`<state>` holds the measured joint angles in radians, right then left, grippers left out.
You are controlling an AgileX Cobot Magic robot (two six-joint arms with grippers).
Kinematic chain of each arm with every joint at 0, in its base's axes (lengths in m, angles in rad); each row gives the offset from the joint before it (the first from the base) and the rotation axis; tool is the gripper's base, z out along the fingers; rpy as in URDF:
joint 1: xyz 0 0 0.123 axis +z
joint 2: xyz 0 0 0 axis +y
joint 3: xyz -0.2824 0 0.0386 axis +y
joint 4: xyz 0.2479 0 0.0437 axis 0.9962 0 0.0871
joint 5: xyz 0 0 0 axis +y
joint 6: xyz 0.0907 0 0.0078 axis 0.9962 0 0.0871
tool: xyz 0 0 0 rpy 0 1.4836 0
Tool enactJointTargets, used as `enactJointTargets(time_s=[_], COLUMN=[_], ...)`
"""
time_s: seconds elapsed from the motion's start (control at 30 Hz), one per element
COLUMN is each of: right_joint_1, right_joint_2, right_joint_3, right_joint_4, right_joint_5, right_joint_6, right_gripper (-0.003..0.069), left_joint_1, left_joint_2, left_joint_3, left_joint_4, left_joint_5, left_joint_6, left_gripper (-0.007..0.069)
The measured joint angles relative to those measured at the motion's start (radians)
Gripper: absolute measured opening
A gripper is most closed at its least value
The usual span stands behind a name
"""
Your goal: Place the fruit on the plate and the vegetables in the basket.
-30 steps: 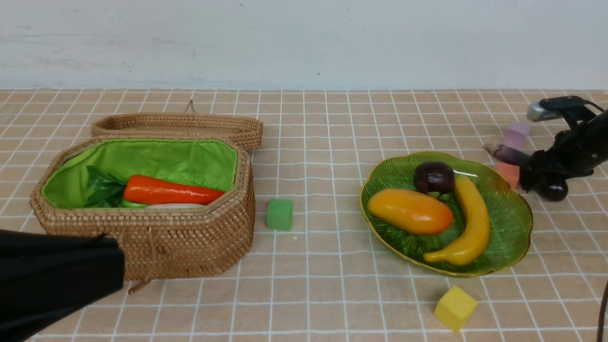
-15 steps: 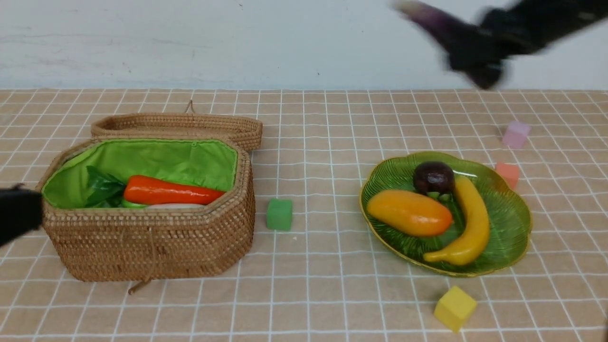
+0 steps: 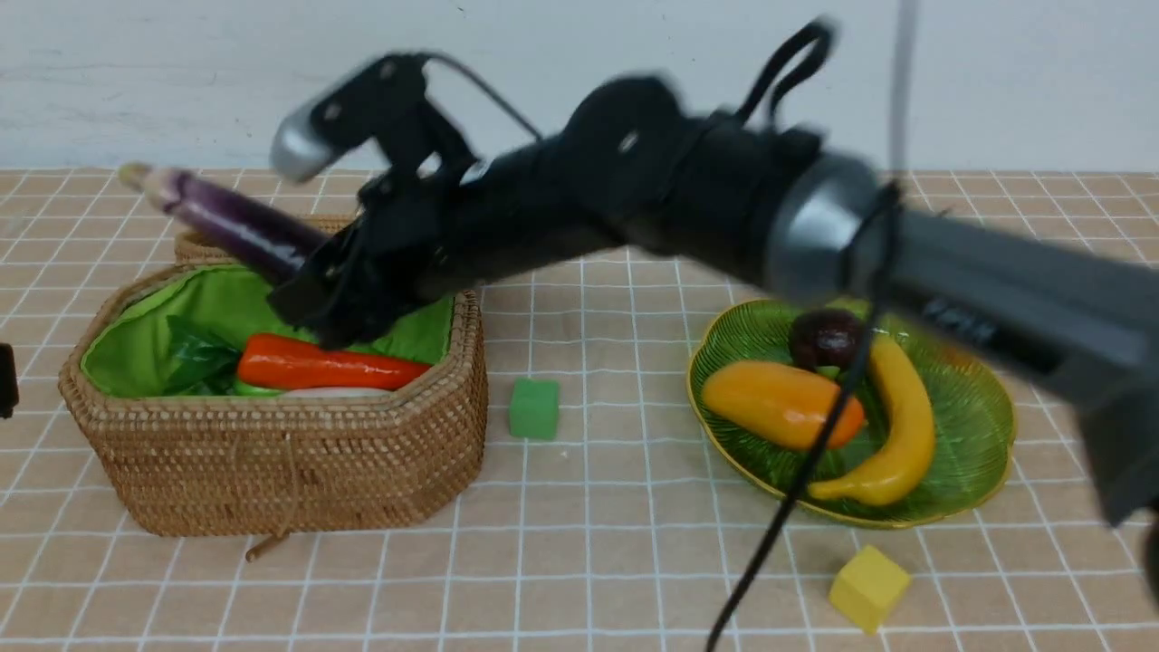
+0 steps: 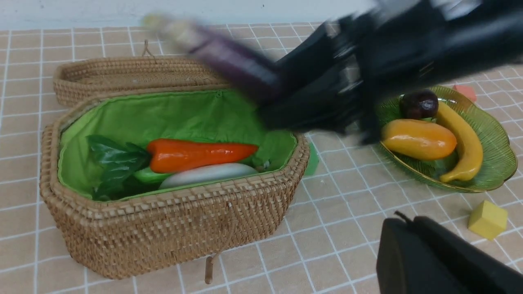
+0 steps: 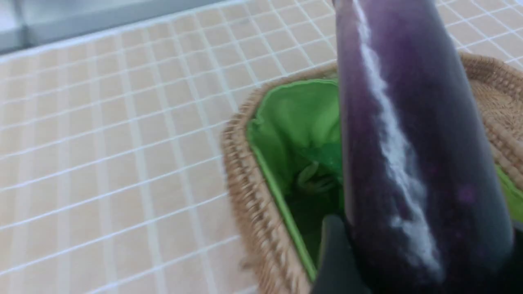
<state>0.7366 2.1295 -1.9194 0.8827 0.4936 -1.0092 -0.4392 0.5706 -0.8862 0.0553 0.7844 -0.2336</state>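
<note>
right arm reaches across the tabletop (image 3: 634,543), blurred. right gripper (image 3: 312,303) hangs over the open basket (image 3: 272,471), jaws clamped on the thick end of the eggplant (image 3: 226,222); its pale tip points up and toward the robot's left, above the woven lid (image 4: 130,73). the eggplant is above the green lining, not in it. inside the basket: carrot (image 3: 326,362) with dark leaves, white radish (image 4: 208,174) beside it, a bit of light-green gourd (image 4: 147,175) under them. plate (image 3: 982,426) well to the right holds mango (image 3: 770,403), banana (image 3: 905,426), mangosteen (image 3: 824,337). green cube (image 3: 533,408) between basket and plate; yellow cube (image 3: 867,587) near the plate. left gripper (image 4: 425,261) shows only as a dark body, drawn back, jaws closed.
</note>
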Motion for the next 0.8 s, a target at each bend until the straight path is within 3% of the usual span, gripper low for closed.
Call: enactJointTargets(time_s=[0.03,0.1,0.17,0.27,0.4,0.5,0.67,0.8], right_joint_1=[0.008,0.008,0.001,-0.041,-0.117,-0.157,-0.158,-0.159], right_joint_2=[0.015,0.016,0.002,-0.099,-0.275,-0.387,-0.564,-0.767], right_joint_3=[0.000,0.000,0.000,0.002,-0.001,-0.003,0.108,0.311], right_joint_4=[-0.003,-0.011,-0.024,-0.119,-0.295,-0.459,-0.622,-0.662], right_joint_5=[-0.033,-0.031,-0.005,0.188,0.496,0.696,0.750,0.755], right_joint_6=[-0.001,0.003,0.026,0.197,0.518,0.680,0.840,0.951], right_gripper=[0.0557,0.0630,0.0659,0.0650,0.0488,0.0295,0.0041,-0.0005], left_joint_1=[0.000,0.000,0.000,0.000,0.000,0.000,0.000,0.000], left_joint_2=[0.000,0.000,0.000,0.000,-0.047,-0.144,-0.368,-0.484], left_joint_3=[0.000,0.000,0.000,0.000,0.045,0.138,0.373,0.517], left_joint_4=[0.000,0.000,-0.004,-0.072,-0.227,-0.345,-0.510,-0.575], left_joint_5=[0.001,0.001,0.001,-0.004,-0.076,-0.166,-0.354,-0.489], left_joint_6=[0.000,0.000,0.005,0.080,0.239,0.341,0.434,0.447], left_gripper=[0.0001,0.0002,0.0002,0.0002,0.0002,0.0002,0.0002,0.0004])
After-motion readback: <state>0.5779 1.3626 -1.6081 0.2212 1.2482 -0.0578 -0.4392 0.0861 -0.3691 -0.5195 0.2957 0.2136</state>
